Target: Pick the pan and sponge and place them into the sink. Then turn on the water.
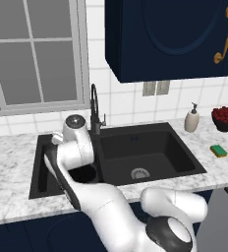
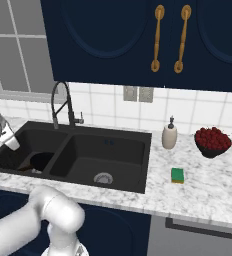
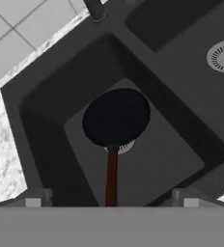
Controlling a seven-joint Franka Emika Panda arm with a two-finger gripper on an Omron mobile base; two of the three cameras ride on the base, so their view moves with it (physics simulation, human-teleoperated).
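A: From the left base view, what do you see?
B: The sink [image 1: 150, 147] is set into the marble counter [image 1: 13, 152]. The white arm bends over its left basin, and part of the pan [image 1: 82, 173] shows as a dark round rim just beyond the arm, down in that basin. The sponge [image 1: 218, 150] lies on the counter well to the right of the sink, near the soap bottle [image 1: 191, 119] and the bowl of red fruit [image 1: 226, 118]. The faucet [image 1: 94, 110] stands at the far rim, by the divider.

A: And from the right base view?
B: The pan [image 2: 42, 161] sits in the left basin with its brown handle pointing left. The sponge [image 2: 177, 175] rests on the counter to the right of the sink [image 2: 113, 150], nearer than the soap bottle [image 2: 169, 135].

A: The hand view?
B: It looks straight down on the pan [image 3: 116, 117], lying flat on the basin floor over the drain, handle running towards the gripper [image 3: 112, 202]. The fingers [image 3: 33, 201] stand wide apart, holding nothing, one on either side of the handle and clear of it.
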